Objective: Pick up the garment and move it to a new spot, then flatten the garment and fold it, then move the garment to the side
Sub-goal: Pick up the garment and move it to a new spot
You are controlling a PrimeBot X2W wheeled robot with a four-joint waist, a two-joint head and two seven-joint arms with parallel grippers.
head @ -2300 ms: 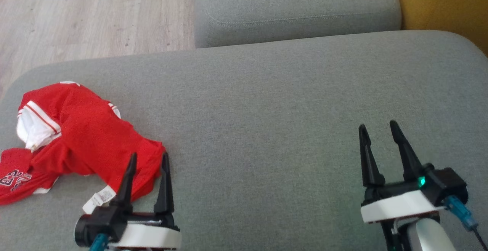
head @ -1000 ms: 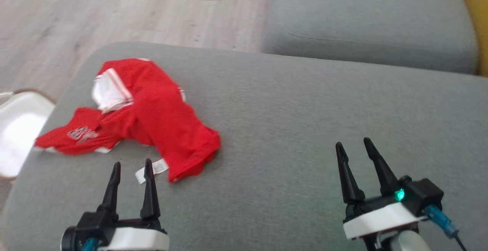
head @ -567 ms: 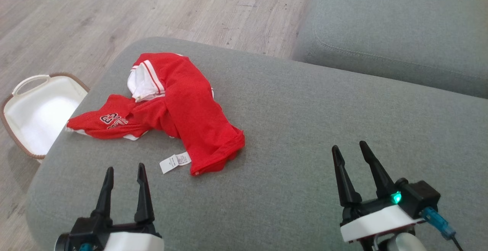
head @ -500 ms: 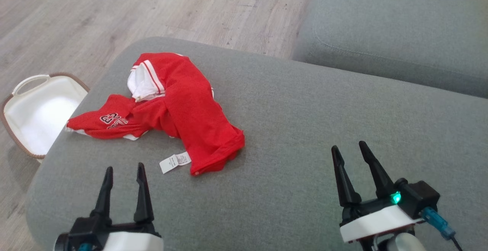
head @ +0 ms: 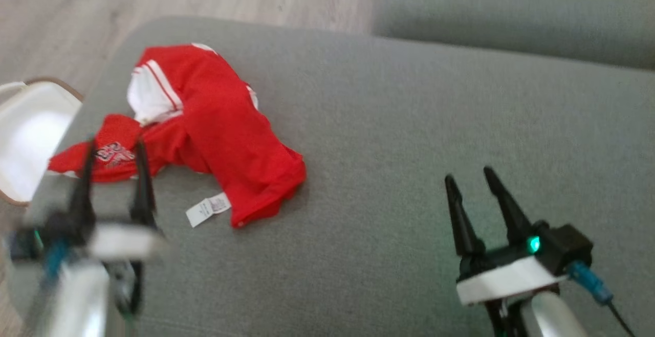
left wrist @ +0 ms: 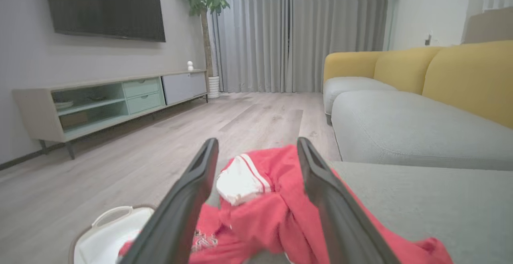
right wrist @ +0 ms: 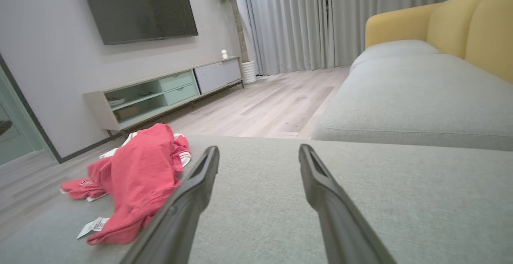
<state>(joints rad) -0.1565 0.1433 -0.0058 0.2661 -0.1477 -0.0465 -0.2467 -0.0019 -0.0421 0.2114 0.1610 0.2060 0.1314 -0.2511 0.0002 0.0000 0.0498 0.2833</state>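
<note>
Left hand (head: 114,147) has advanced to the lettered end of the crumpled red garment (head: 220,127), its fingers spread wide. That garment lies at the left end of the grey sofa cushion (head: 409,122). Right hand (head: 468,174) hangs wide, empty. Better to pinch a thick fold, not the loose label (head: 207,209).

Blurred left hand (head: 114,148), edge-cropped basket (head: 24,131)

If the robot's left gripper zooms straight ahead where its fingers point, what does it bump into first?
Most likely the red garment. In the left wrist view it lies straight ahead of the open left gripper. How high the gripper rides above the cushion is unclear.
</note>
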